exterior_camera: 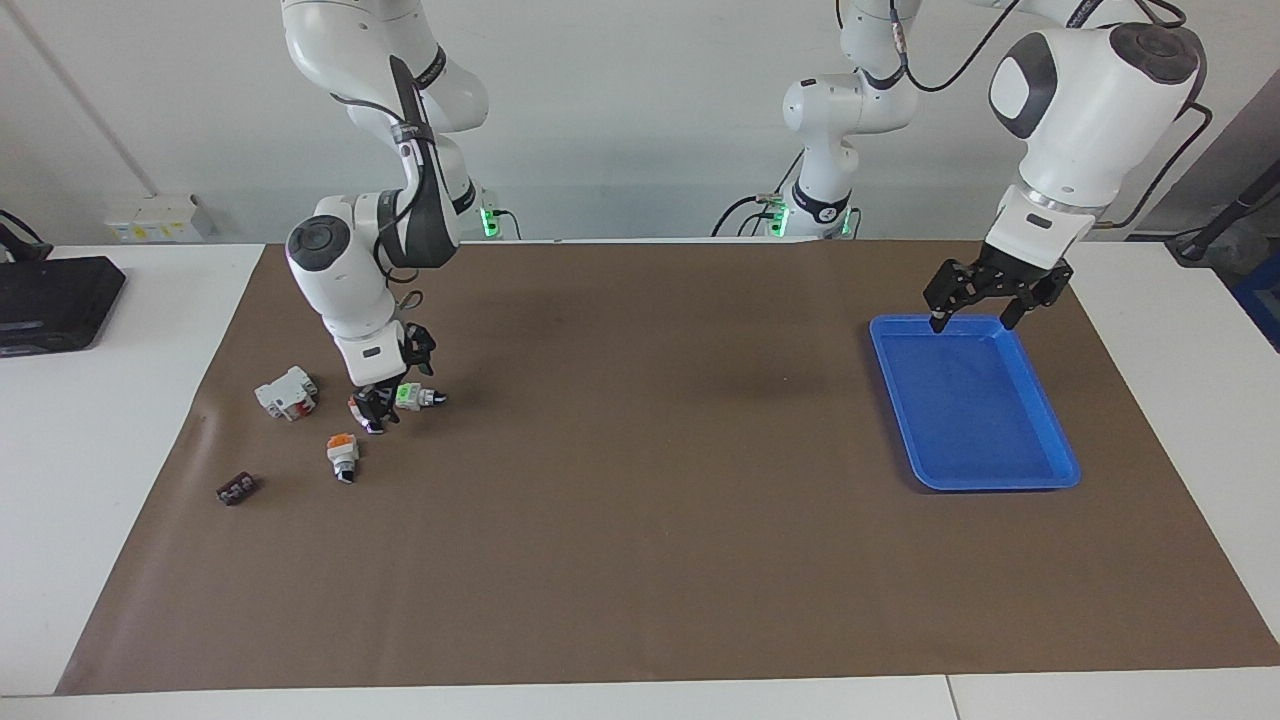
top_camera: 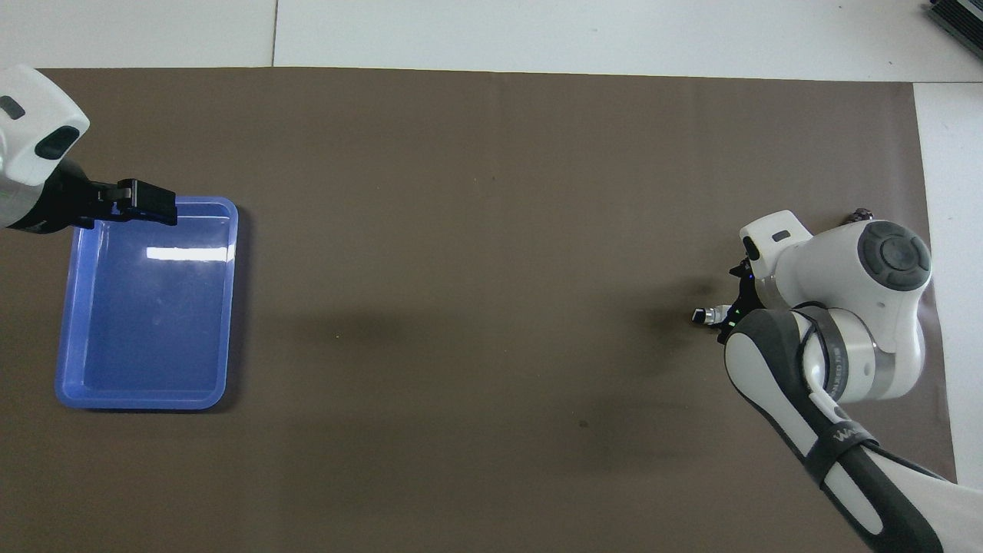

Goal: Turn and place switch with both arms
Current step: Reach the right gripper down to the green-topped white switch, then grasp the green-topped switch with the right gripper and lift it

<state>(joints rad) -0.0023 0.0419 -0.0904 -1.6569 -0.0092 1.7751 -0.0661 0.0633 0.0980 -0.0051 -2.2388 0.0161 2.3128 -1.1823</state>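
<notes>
The switch (exterior_camera: 418, 396) lies on its side on the brown mat (exterior_camera: 640, 560), toward the right arm's end of the table, green end toward the right gripper (exterior_camera: 392, 385) and black-and-silver knob tip pointing toward the middle of the mat. The right gripper is low over the switch's green end, its fingers apart, one nearer the robots than the switch and one down just beside an orange-capped switch (exterior_camera: 366, 412); whether either finger touches the switch cannot be told. In the overhead view the right arm's wrist covers most of this group, and only the knob tip of the switch (top_camera: 705, 315) shows at its edge. The first orange-capped switch is partly hidden by the lower finger and crowds the green end closely. A second orange-capped switch (exterior_camera: 342, 456) lies farther from the robots, apart from the rest. A larger white block with red (exterior_camera: 286, 392) sits beside the group toward the mat's edge, and a small dark component (exterior_camera: 236, 489) lies farthest from the robots. The small parts are hard moulded plastic; the mat is matte and smooth. At the left arm's end stands a glossy blue rectangular tray (exterior_camera: 1040, 478) with rounded corners. The left gripper (exterior_camera: 980, 312) hangs over the tray's end farthest from the robots, fingers spread and holding nothing.
</notes>
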